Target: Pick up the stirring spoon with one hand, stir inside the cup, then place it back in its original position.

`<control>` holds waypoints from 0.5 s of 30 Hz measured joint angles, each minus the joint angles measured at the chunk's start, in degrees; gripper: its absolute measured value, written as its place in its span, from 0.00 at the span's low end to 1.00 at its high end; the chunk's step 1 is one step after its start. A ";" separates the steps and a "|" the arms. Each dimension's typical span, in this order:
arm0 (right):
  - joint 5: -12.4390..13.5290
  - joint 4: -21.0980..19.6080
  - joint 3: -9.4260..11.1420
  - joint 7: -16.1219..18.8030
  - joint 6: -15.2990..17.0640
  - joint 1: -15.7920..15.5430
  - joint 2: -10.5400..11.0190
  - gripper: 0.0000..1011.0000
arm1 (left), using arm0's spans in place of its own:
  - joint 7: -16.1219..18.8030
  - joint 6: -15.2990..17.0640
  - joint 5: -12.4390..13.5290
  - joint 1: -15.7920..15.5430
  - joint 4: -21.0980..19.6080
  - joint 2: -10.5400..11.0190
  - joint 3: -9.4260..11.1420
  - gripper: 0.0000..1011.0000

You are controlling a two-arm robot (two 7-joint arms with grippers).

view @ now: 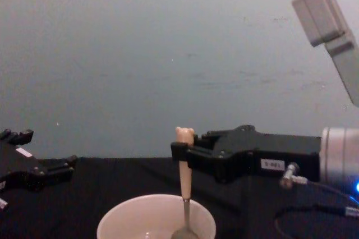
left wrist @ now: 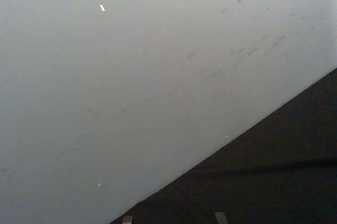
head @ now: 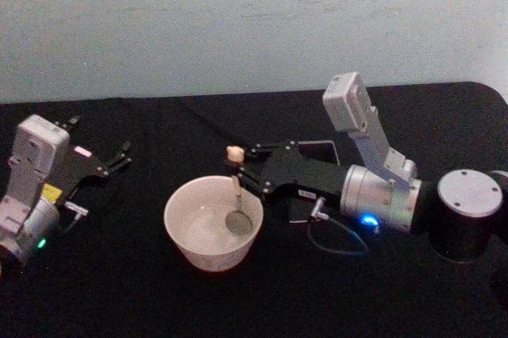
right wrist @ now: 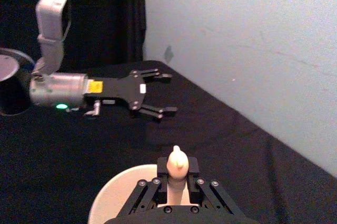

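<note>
From the head view, the right gripper (head: 246, 170) reaches in from the right over the black table (head: 119, 290). Its fingers are clenched on the spoon (head: 236, 191) just under the little bear head. The spoon's shiny bowl sits low inside the cream cup (head: 178, 205), towards the cup's right side. Behind the right gripper's body a thin square outline is probably the dark holder (head: 324, 146), though it is mostly hidden. The left gripper (head: 123, 155) lies well to the left of the cup, its 2 fingers spread apart and holding nothing. A blue light (head: 367, 220) glows on the right arm and a green light (head: 40, 243) on the left.

The left wrist view shows the pale wall (left wrist: 131, 77) and a corner of the table. 2 small grey tips at the picture's edge may be finger ends.

The right wrist view looks along the right gripper's own fingers. They press the spoon's handle from both sides, with the bear head standing above them and the cup's rim just beyond. Farther off, the left gripper carries a yellow label (right wrist: 95, 85), and its writing cannot be read.

The chest view gives the side-on look. The spoon hangs nearly upright, its handle dropping past the rim and its bowl down inside the cup. A white label (view: 272, 164) on the right gripper bears dark characters too small to read. The left gripper rests at the left edge with its fingers parted.
</note>
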 joint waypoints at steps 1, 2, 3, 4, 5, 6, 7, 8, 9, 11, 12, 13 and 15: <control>0.17 -0.35 0.01 0.20 0.11 -0.25 0.30 0.21 | 0.00 0.00 0.00 0.00 0.00 0.00 0.00 0.99; 0.35 -0.72 0.01 0.42 0.23 -0.50 0.60 0.21 | 0.00 0.00 0.00 0.00 0.00 0.00 0.00 0.99; 0.67 -1.37 -0.08 0.85 0.39 -0.95 1.10 0.21 | 0.00 0.00 0.00 0.00 0.00 0.00 0.00 0.99; 0.80 -1.66 -0.18 1.04 0.44 -1.13 1.32 0.21 | 0.00 0.00 0.00 0.00 0.00 0.00 0.00 0.99; 0.92 -1.85 -0.29 1.21 0.47 -1.28 1.48 0.21 | 0.00 0.00 0.00 0.00 0.00 0.00 0.00 0.99; 1.12 -2.24 -0.57 1.50 0.54 -1.58 1.78 0.21 | 0.00 0.00 0.00 0.00 0.00 0.00 0.00 0.99; 1.12 -2.24 -0.57 1.50 0.54 -1.58 1.78 0.21 | 0.00 0.00 0.00 0.00 0.00 0.00 0.00 0.99; 1.33 -2.56 -0.86 1.76 0.63 -1.79 1.98 0.21 | 0.00 0.00 0.00 0.00 0.00 0.00 0.00 0.99; 1.41 -2.69 -1.00 1.81 0.67 -1.88 2.05 0.21 | 0.00 0.00 0.00 0.00 0.00 0.00 0.00 0.99; 1.65 -3.09 -1.45 2.07 0.78 -2.06 2.17 0.21 | 0.00 0.00 0.00 0.00 0.00 0.00 0.00 0.99; 1.73 -3.19 -1.60 2.15 0.81 -2.09 2.18 0.21 | 0.00 0.00 0.00 0.00 0.00 0.00 0.00 0.99; 1.80 -3.27 -1.74 2.19 0.83 -2.09 2.18 0.21 | 0.00 0.00 0.00 0.00 0.00 0.00 0.00 0.99; 1.90 -3.48 -2.16 2.24 0.86 -2.09 2.11 0.21 | 0.00 0.00 0.00 0.00 0.00 0.00 0.00 0.99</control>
